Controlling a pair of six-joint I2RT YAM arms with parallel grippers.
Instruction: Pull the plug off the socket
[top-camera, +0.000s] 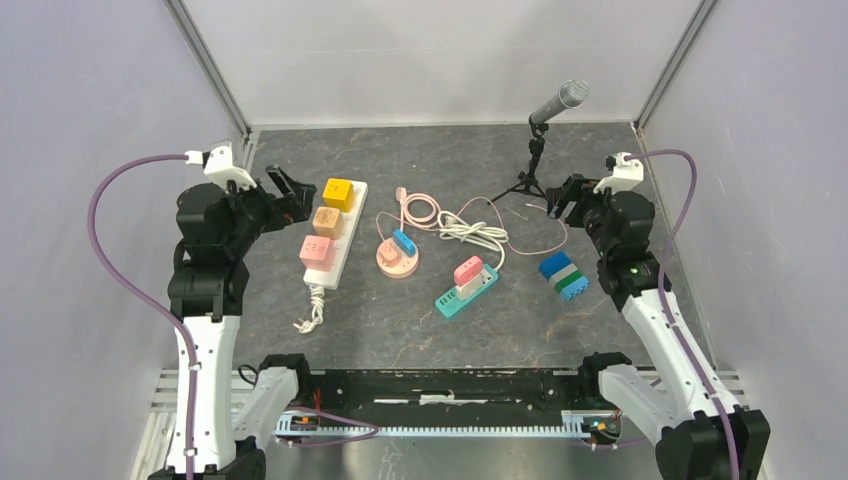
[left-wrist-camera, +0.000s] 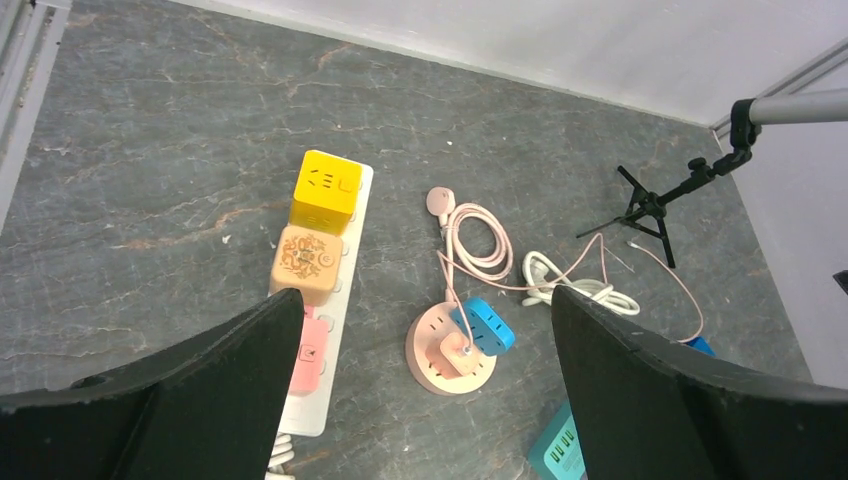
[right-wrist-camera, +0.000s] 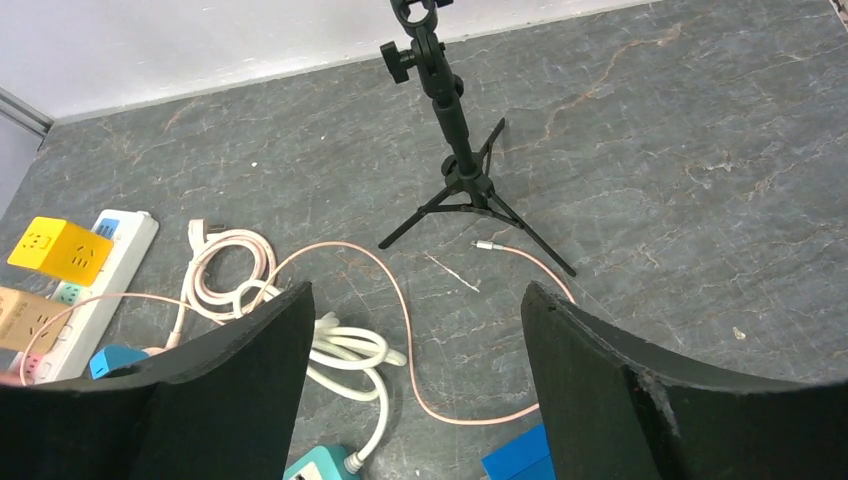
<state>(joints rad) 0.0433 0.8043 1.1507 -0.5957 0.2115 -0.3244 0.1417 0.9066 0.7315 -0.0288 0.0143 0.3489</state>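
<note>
- Top external view showed the dark table (top-camera: 430, 330) carrying everything, with both arms raised at its sides.
- Left pincer (top-camera: 288, 196) hung with its fingers wide apart and held nothing, just beside the white power strip (top-camera: 338, 262) with its yellow, tan and pink cubes.
- Right pincer (top-camera: 566, 196) gaped wide too, empty, near the microphone stand (top-camera: 533, 165).
- A teal strip (top-camera: 466, 292) lay mid-table with a pink plug (top-camera: 468, 269) in it.
- The round pink socket (top-camera: 396, 260) sat between the two strips, the blue plug (top-camera: 404, 241) seated on top, well apart from both pincers.
- A blue, white and green block (top-camera: 564, 276) lay near the right arm.
</note>
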